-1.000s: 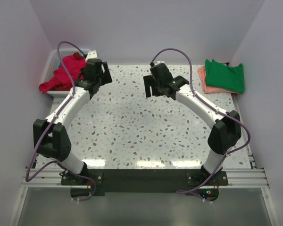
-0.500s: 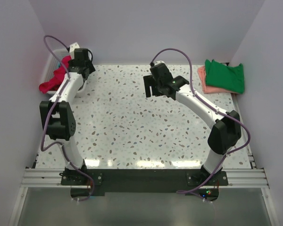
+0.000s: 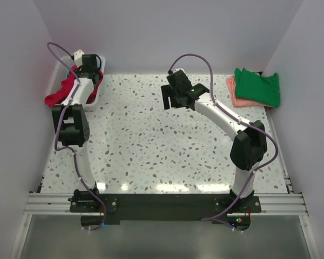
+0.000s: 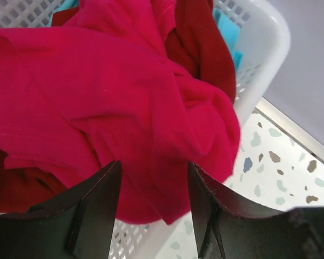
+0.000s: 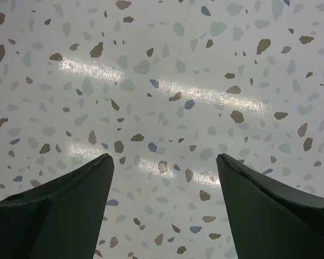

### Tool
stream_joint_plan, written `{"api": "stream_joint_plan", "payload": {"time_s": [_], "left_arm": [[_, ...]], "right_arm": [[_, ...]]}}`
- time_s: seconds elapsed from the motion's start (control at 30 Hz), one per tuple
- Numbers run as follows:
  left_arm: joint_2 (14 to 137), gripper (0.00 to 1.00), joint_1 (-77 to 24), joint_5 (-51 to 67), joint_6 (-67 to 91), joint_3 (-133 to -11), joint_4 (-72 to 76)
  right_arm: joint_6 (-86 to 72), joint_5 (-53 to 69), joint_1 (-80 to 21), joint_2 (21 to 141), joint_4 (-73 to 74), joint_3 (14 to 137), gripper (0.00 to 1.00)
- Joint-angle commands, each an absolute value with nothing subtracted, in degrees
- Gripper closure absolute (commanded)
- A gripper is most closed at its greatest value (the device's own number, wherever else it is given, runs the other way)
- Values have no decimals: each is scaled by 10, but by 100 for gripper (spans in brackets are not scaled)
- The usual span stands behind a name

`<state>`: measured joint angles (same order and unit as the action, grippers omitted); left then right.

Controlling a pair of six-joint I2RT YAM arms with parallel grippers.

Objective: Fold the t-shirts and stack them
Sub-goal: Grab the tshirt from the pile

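Two arms reach out over the speckled table (image 3: 151,145), and they are well apart from each other. Seen from the top, the left gripper (image 3: 86,60) hangs over the white slatted basket (image 3: 93,98) in the table's 10 o'clock corner. The right gripper (image 3: 170,100) sits near the centre, toward 12 o'clock. In the left wrist view the left gripper (image 4: 154,172) has its jaws apart, one finger on either side of a bulge of the crimson-pink t-shirt (image 4: 97,97). Whether the pads touch the cloth cannot be told. That shirt is heaped on top of the basket's load and spills over the basket's white rim (image 4: 264,54) at 5 o'clock in this view. From the top, one end of it (image 3: 59,94) hangs out of the basket toward 8 o'clock. A dark red t-shirt (image 4: 205,43) lies crumpled under it, and a strip of teal t-shirt (image 4: 227,29) shows against the basket wall at 1 o'clock. The right gripper (image 5: 163,159) has its jaws spread wide, with only bare terrazzo (image 5: 167,81) between its fingers. In the table's 2 o'clock corner a folded green t-shirt (image 3: 256,86) rests on a salmon-pink t-shirt (image 3: 233,94), whose edge shows along the green one's 9 o'clock side.
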<state>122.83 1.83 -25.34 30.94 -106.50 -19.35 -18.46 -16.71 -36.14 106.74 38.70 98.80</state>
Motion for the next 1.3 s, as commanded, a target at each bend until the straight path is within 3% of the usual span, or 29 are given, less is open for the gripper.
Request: {"api": "stream_joint_plan", "payload": {"time_s": [0.0, 0.13, 0.23, 0.27, 0.3, 0.57, 0.9, 1.27], "left_arm": [[1273, 44, 37, -251, 323, -1126, -175], [1302, 51, 42, -240, 321, -1157, -184], [1303, 83, 44, -225, 318, -1159, -177], [1296, 98, 44, -220, 319, -1158, -176], [1293, 100, 45, -214, 320, -1158, -178], [1149, 100, 29, -189, 299, -1050, -113], [1059, 100, -25, -75, 258, -1127, -138], [1016, 100, -196, 9, 200, -1170, -171]], "right_arm": [[-192, -187, -359, 1083, 404, 1041, 18], [-194, -189, -359, 1101, 421, 1067, 18], [-198, -189, -359, 1108, 422, 1077, 18], [-199, -187, -359, 1111, 421, 1076, 18], [-200, -186, -359, 1112, 421, 1078, 18], [-213, -206, -357, 1104, 410, 1067, 19], [-300, -207, -251, 1048, 409, 1017, 21], [-290, -217, -138, 990, 398, 990, 21]]}}
